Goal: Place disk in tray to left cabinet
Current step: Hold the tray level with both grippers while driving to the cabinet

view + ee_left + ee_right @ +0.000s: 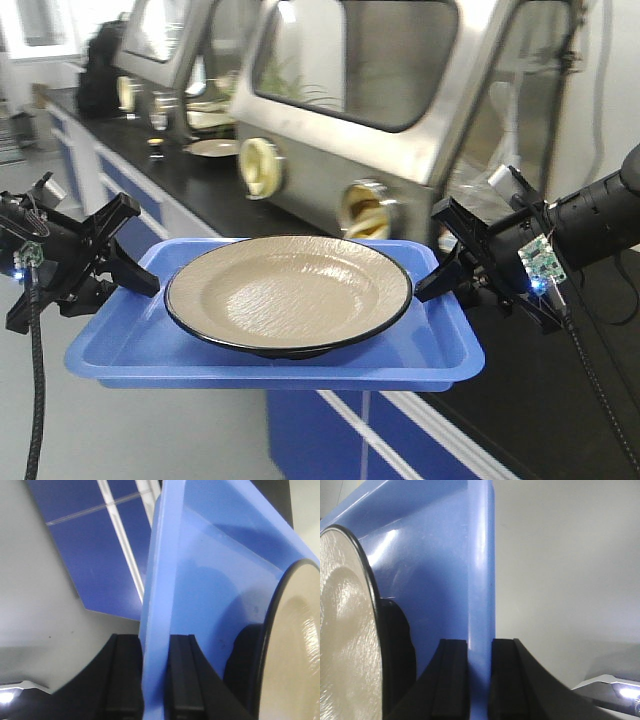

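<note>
The beige disk [290, 290] with its black rim lies in the blue tray [120, 350], which hangs in the air in front of the counter. My left gripper [140, 272] is shut on the tray's left lip. My right gripper [437, 275] is shut on its right lip. In the left wrist view the left gripper [156, 645] clamps the tray's lip [160, 580], with the disk [295, 650] at the right. From the right wrist, the right gripper [480, 647] pinches the lip [481, 570], and the disk [345, 630] shows at the left. The left cabinet is in view.
A stainless-steel glovebox [380, 90] with round ports stands on the black counter [200, 180] right behind the tray. Another plate [212, 148] lies farther back on the counter. Blue cupboard fronts [330, 430] run below. Pale floor [160, 440] lies to the left.
</note>
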Controlling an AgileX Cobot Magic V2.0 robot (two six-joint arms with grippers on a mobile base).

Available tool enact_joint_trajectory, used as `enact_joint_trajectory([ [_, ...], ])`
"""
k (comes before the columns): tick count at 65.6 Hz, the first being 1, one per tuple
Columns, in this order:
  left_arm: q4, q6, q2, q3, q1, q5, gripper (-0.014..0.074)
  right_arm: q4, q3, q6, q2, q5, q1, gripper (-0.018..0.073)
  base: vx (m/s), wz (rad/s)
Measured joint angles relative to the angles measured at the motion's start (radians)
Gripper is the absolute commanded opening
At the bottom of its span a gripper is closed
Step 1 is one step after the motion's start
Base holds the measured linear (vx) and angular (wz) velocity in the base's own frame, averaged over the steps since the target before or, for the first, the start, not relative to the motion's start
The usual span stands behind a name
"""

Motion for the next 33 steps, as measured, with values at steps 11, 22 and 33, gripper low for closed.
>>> enact_joint_trajectory([
  [11,0.0,0.0,0.0,0.0,0.0,0.0,-0.0001,0.0,0.0,0.001,0.0,0.0,0.0,-0.0005,0.08,0.62],
  [22,0.0,0.0,0.0,0.0,0.0,0.0,-0.0001,0.0,0.0,0.001,0.0,0.001,0.0,-0.0005,0.11,0.67],
  [33,0.0,0.0,0.0,0.0,0.0,0.0,-0.0001,0.0,0.0,0.001,0.0,0.001,0.0,-0.0005,0.14,0.66],
])
